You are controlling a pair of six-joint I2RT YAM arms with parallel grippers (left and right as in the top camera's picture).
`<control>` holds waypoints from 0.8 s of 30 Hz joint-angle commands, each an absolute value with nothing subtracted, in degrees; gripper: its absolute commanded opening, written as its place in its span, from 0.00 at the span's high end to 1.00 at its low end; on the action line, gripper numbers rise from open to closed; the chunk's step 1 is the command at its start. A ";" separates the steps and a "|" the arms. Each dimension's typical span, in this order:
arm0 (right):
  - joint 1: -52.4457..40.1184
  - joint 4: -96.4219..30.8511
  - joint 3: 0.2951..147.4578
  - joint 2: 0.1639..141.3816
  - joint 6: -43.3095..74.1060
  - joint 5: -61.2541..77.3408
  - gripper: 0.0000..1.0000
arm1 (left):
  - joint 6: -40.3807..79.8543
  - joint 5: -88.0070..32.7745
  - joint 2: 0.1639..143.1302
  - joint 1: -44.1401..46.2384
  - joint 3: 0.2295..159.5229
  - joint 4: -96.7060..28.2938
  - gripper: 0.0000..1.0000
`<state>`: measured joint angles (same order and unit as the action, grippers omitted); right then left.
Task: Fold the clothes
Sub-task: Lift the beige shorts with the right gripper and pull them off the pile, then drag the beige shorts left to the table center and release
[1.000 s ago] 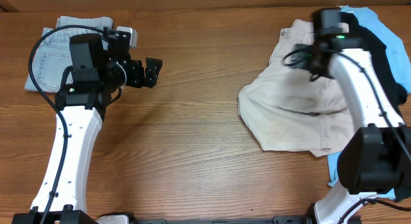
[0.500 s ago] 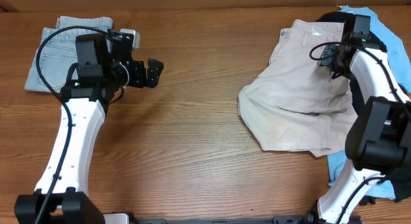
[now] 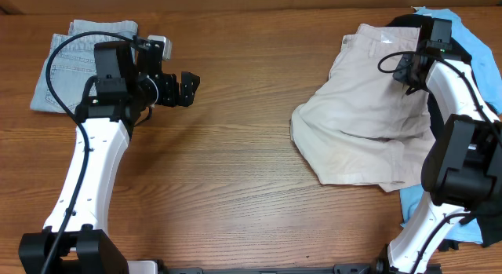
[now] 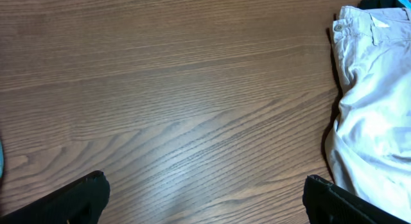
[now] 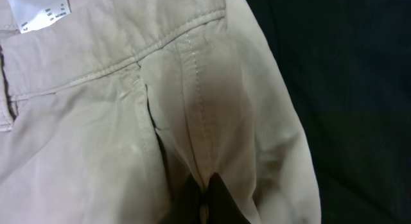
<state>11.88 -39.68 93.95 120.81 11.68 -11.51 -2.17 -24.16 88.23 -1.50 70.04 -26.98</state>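
Counting it off: two white arms and four garments are sitting on the brown wood-grain worktop (image 3: 235,188). There is one pair of pale beige khaki shorts (image 3: 365,125), one black top (image 5: 347,89), one sky-blue top (image 3: 474,46) and one folded pale blue denim garment (image 3: 59,70).

The three task garments are heaping together at the right side. The shorts are lying crumpled on top with the waistband towards the far edge. The black top is peeking out along their right side. The blue top is showing beyond that at the far right corner, and again under the shorts' near hem. The denim piece is lying alone at the far left corner, well apart from the heap.

The right pincer (image 5: 205,195) is pressing together on the shorts, pinching a raised ridge of beige cloth beside a seam. It is gripping just below the waistband, near the white label (image 5: 42,9), and the black top is lying just to the side.

The left pincer (image 3: 186,89) is hovering spread wide over bare wood beside the denim. It is pointing across towards the shorts, well apart from them.
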 commanded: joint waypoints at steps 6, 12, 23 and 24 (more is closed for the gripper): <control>7.73 -47.31 98.54 117.78 8.91 -8.40 0.96 | -3.62 -23.81 88.36 -1.48 72.47 -25.47 0.00; -3.77 -58.04 108.53 114.85 8.95 5.80 0.96 | -2.50 -23.81 88.33 -3.92 76.20 -25.52 0.00; -39.05 -49.74 110.98 114.98 14.48 11.18 0.93 | -2.83 -18.15 88.33 -8.97 77.03 -25.71 0.00; -42.13 -48.99 110.98 114.98 14.50 10.72 0.92 | -2.81 -17.45 88.33 -9.50 77.03 -25.71 0.00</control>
<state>-34.26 -50.78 110.04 116.95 12.86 7.84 -2.31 -20.75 88.23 -7.99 75.72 -25.71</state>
